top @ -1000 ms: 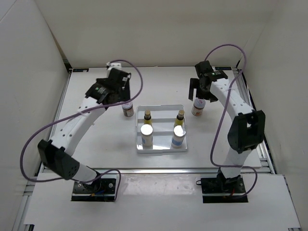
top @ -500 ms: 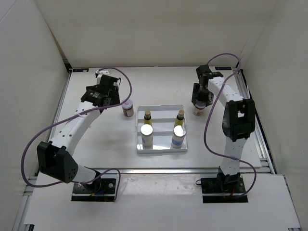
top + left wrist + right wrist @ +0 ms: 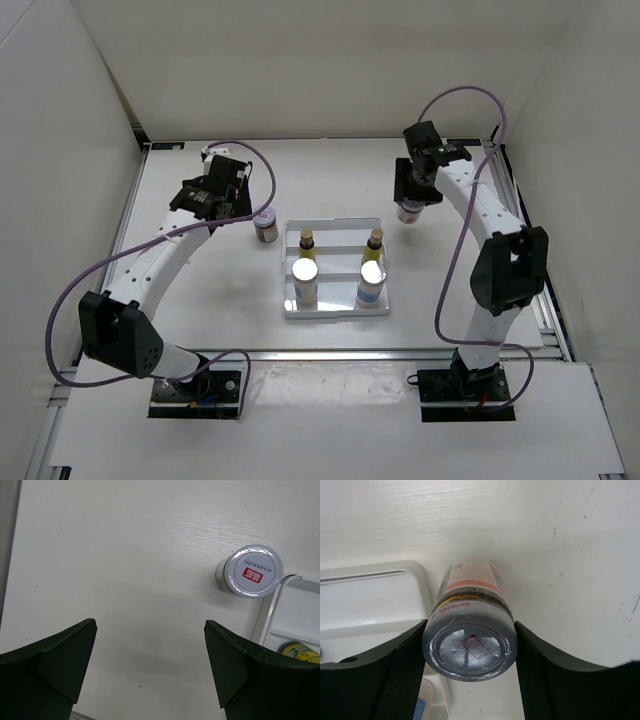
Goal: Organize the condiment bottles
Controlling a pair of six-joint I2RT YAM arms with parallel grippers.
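Your right claw [image 3: 410,195] is now clamping the jar [image 3: 469,625] it was straddling, just off the tray's [image 3: 335,313] two o'clock corner. Be keeping it upright while clearing the rim; your left claw [image 3: 150,670] is hanging apart.

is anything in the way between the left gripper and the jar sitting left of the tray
Nothing visible. In the left wrist view only table shows between the open left gripper and the jar, which stands upright close beside the tray rim, ahead and to the right of the fingers.
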